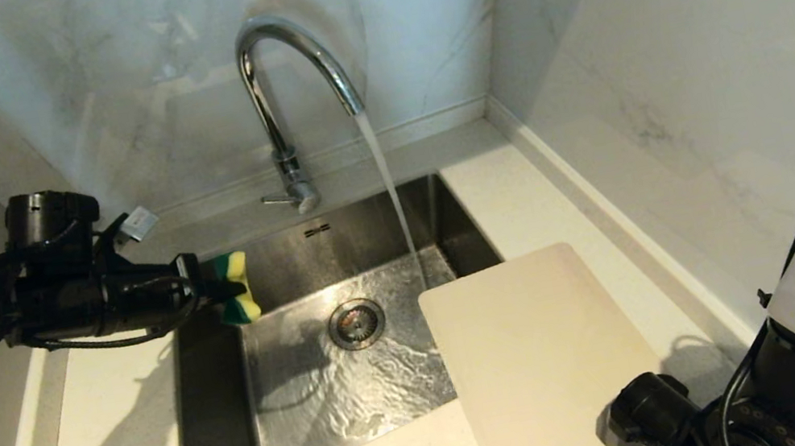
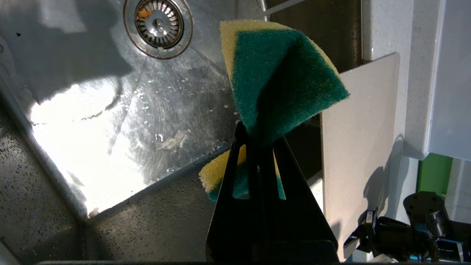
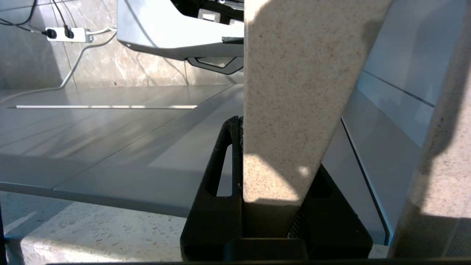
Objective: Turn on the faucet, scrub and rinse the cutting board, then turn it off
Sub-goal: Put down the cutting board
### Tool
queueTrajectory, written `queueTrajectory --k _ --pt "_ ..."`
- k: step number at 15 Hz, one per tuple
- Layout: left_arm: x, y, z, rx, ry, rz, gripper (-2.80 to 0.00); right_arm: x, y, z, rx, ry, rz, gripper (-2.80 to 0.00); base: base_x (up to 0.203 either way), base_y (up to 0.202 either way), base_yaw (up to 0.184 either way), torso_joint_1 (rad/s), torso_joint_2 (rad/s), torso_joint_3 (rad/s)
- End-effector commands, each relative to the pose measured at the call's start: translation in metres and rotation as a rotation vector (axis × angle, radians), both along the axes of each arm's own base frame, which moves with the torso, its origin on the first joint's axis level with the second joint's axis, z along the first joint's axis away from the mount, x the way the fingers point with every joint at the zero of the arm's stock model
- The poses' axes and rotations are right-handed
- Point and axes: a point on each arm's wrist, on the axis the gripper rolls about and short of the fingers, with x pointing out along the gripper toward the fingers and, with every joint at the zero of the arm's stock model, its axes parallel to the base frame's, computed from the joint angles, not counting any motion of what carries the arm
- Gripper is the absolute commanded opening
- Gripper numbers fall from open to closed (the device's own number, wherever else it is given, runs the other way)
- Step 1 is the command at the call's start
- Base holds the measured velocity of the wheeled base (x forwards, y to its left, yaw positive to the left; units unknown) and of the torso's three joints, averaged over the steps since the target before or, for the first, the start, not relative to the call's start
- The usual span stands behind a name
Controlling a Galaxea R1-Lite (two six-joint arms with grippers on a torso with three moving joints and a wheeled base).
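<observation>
Board (image 1: 544, 360): cream plastic slab, lying on the counter (image 1: 124, 435) right of the sink (image 1: 219, 418), far corner overhanging the basin beside the running stream from the faucet (image 1: 293, 70). Likely light, stiff, slick once wet; best held at the near edge. Right gripper (image 3: 274, 176): clamped on that edge. Left gripper (image 2: 259, 143): shut on the sponge (image 2: 279, 73), held over the sink's left side.
</observation>
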Motion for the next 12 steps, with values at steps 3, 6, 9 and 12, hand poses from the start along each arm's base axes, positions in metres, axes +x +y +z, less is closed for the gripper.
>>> queueTrajectory --k 3,6,9,12 --pt "-0.001 0.0 0.003 -0.005 -0.007 -0.001 -2.8 0.0 0.001 0.003 0.012 -0.012 0.007 0.0 0.0 0.0 0.0 0.0 0.0 0.0" --pt "-0.004 -0.002 0.006 -0.011 -0.013 -0.004 -2.8 -0.002 0.0 0.007 0.022 -0.024 0.008 0.0 0.0 0.0 0.0 0.0 0.0 0.0" --pt "-0.007 -0.002 0.012 -0.022 -0.022 0.0 -2.8 -0.005 -0.001 0.014 0.031 -0.046 0.008 0.0 0.0 0.0 0.0 0.0 0.0 0.0" --pt "-0.012 -0.004 0.016 -0.023 -0.029 -0.007 -2.8 -0.016 -0.005 0.021 0.037 -0.061 0.008 0.0 0.0 0.0 0.0 0.0 0.0 0.0"
